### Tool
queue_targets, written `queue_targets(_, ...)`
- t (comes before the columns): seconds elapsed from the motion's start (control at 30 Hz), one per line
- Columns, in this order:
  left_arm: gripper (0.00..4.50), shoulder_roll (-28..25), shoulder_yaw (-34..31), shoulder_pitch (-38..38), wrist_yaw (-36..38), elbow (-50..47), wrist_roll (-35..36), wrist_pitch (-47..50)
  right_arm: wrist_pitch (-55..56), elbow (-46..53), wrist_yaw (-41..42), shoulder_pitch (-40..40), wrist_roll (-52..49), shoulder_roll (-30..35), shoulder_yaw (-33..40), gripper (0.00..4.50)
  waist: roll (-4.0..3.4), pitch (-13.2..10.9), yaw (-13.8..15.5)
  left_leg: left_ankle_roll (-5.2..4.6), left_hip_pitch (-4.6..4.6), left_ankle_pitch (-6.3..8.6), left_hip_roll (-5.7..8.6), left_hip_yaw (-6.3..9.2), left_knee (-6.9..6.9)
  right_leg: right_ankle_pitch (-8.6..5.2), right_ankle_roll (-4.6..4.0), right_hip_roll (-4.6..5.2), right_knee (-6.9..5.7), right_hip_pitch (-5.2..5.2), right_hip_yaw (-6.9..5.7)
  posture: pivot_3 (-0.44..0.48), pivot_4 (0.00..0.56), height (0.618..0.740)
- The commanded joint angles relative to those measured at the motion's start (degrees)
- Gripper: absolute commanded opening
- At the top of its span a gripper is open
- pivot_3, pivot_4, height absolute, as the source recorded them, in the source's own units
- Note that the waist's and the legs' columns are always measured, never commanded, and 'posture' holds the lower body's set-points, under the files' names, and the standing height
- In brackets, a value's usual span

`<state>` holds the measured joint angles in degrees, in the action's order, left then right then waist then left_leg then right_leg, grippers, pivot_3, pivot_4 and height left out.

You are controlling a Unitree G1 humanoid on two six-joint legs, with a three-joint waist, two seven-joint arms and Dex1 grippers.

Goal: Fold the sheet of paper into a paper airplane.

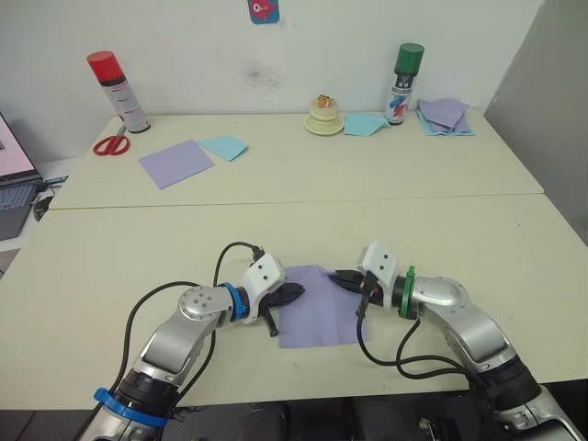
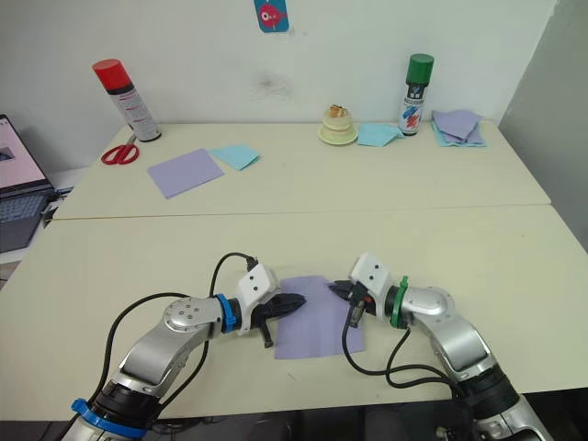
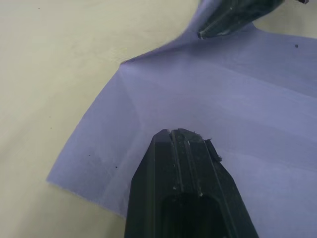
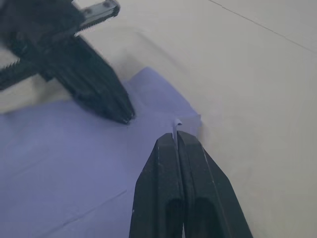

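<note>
1. Left eye view: the sheet of paper [image 1: 317, 308] lies flat on the near part of the desk [image 1: 478, 230], between the two arms. The left gripper [image 1: 292, 294] meets its left edge and the right gripper [image 1: 343, 277] its upper right corner
2. Right eye view: same layout. A smooth lavender square [image 2: 186, 172] and scissors [image 2: 119, 153] sit well apart at the far left, out of the way
3. Left wrist view: the left jaws are closed together, tip resting on the creased paper near a raised fold. Whether they pinch any paper cannot be told
4. Right wrist view: the right jaws are pressed together on a small lifted corner of the sheet, with the left gripper's tip just beside
5. Risk, as a judgement: pulling that thin corner while the left tip pins the sheet could tear it or skew the crease; a weak pin would let the whole sheet slide
</note>
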<state>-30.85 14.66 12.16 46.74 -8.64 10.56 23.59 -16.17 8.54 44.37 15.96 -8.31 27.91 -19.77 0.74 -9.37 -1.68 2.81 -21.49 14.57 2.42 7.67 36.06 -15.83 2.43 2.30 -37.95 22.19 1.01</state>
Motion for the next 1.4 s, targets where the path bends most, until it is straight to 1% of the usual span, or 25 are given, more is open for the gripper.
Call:
queue_targets(0.03, 0.00, -0.67, 0.19, -0.02, 0.22, 0.76, -1.08, 0.61, 5.71, -1.71, 0.84, 0.11, 4.24, 0.32, -2.04, 0.03, 0.00, 0.00, 0.00, 0.00, 0.00, 0.00, 0.00, 0.00, 0.00, 0.00, 0.00, 0.00, 0.00, 0.00, 0.00, 0.000, 0.150, 0.740)
queue_targets(0.23, 0.00, -0.43, 0.04, 1.21, 0.55, 0.03, -0.73, 1.37, 8.50, -7.11, -0.04, 2.64, 10.65, -0.11, -4.58, 0.03, 0.01, 0.00, 0.02, 0.01, 0.01, 0.00, 0.00, 0.01, 0.01, 0.01, -0.01, 0.00, -0.01, -0.01, 0.01, 0.000, 0.150, 0.740)
queue_targets(0.43, 0.00, 3.05, -1.92, 7.49, 0.76, -2.13, 3.66, 5.47, 8.46, -8.24, 0.53, 3.26, 12.25, -0.49, -4.52, 0.03, 0.05, -0.02, 0.13, 0.02, 0.01, -0.01, 0.01, 0.02, 0.04, 0.01, -0.01, 0.00, -0.02, -0.04, -0.01, 0.000, 0.150, 0.740)
queue_targets(0.5, 0.00, 3.83, -1.98, 9.33, 0.52, -1.59, 3.93, 6.04, 8.42, -8.39, 0.74, 3.33, 12.47, -0.46, -4.51, 0.03, 0.06, -0.03, 0.08, 0.02, 0.01, -0.01, 0.00, 0.02, 0.04, 0.01, -0.01, -0.01, -0.02, -0.04, -0.01, 0.000, 0.150, 0.740)
queue_targets(0.6, 0.00, 5.29, 0.09, 12.34, -0.26, 2.71, 1.61, 4.13, 8.64, -8.61, 1.03, 3.33, 12.99, -0.50, -4.40, 0.03, 0.06, -0.03, 0.06, 0.02, 0.03, -0.01, 0.00, 0.02, 0.03, 0.01, -0.02, -0.02, -0.04, -0.04, 0.00, 0.000, 0.150, 0.740)
queue_targets(0.67, 0.00, 6.25, 2.68, 13.82, -0.23, 6.52, -0.93, 2.56, 8.47, -8.45, 1.08, 3.21, 13.13, -0.61, -4.31, 0.03, 0.06, -0.03, 0.07, 0.03, 0.04, -0.02, 0.01, 0.01, 0.03, 0.02, -0.04, -0.02, -0.04, -0.05, -0.01, 0.000, 0.150, 0.740)
queue_targets(0.8, 0.00, 6.84, 6.56, 14.90, 0.30, 11.74, -5.15, 0.41, 7.99, -7.59, 1.17, 2.84, 13.03, -0.61, -4.12, 0.03, 0.06, -0.03, 0.06, 0.04, 0.04, -0.02, 0.02, 0.00, 0.03, 0.04, -0.07, -0.02, -0.03, -0.05, 0.01, 0.000, 0.150, 0.740)
queue_targets(0.97, 0.00, 8.22, 8.44, 15.18, -0.25, 15.12, -7.88, -0.09, 7.31, -6.85, 2.10, 1.90, 11.78, -0.83, -3.90, 0.03, 0.09, 0.00, 0.07, 0.06, 0.08, -0.04, 0.02, 0.02, 0.04, 0.02, -0.03, -0.01, -0.04, -0.12, 0.00, 0.000, 0.150, 0.740)
queue_targets(1.03, 0.00, 8.09, 9.00, 15.02, 0.26, 15.52, -8.82, -0.50, 7.53, -6.49, 2.70, 1.91, 11.57, -0.71, -3.82, 0.43, 0.09, 0.01, 0.07, 0.06, 0.14, -0.04, 0.03, 0.02, 0.04, 0.01, -0.02, -0.01, -0.03, -0.18, 0.00, 0.000, 0.150, 0.740)
queue_targets(1.07, 0.00, 8.04, 9.07, 14.84, 0.38, 15.57, -9.06, -0.60, 6.52, -5.63, 4.47, 1.69, 10.63, -0.21, -4.07, 0.67, 0.09, 0.03, 0.07, 0.06, 0.14, -0.04, 0.03, 0.02, 0.04, 0.01, -0.02, -0.01, -0.03, -0.18, 0.00, 0.000, 0.150, 0.740)
queue_targets(1.2, 0.00, 7.90, 8.87, 14.56, 0.82, 16.01, -9.57, -1.09, 1.53, -2.31, 11.33, 1.05, 6.47, 2.17, -4.51, 1.97, 0.09, 0.04, 0.07, 0.06, 0.16, -0.03, 0.02, 0.03, 0.03, 0.01, -0.02, -0.01, -0.03, -0.19, -0.01, 0.000, 0.150, 0.740)
queue_targets(1.27, 0.00, 8.13, 8.28, 14.63, 0.93, 16.29, -9.18, -1.14, -0.31, -0.57, 15.42, 1.03, 3.64, 3.90, -4.43, 1.97, 0.10, 0.04, 0.07, 0.05, 0.16, -0.03, 0.02, 0.05, 0.04, 0.01, -0.02, -0.01, -0.02, -0.22, -0.01, 0.000, 0.150, 0.740)
queue_targets(1.37, 0.00, 8.21, 7.93, 14.90, 1.16, 16.55, -9.08, -1.12, -2.45, 0.47, 19.03, 1.23, 0.50, 5.56, -3.65, 1.97, 0.10, 0.04, 0.07, 0.05, 0.21, -0.03, 0.02, 0.04, 0.03, 0.01, -0.01, 0.00, -0.01, -0.27, -0.02, 0.000, 0.150, 0.740)
queue_targets(1.4, 0.00, 8.22, 7.93, 14.94, 1.25, 16.62, -9.16, -1.17, -3.63, 0.57, 19.52, 1.25, -1.18, 5.46, -2.75, 1.78, 0.11, 0.04, 0.07, 0.04, 0.27, -0.03, 0.02, 0.05, 0.03, 0.01, -0.01, 0.00, 0.00, -0.33, -0.02, 0.000, 0.150, 0.740)
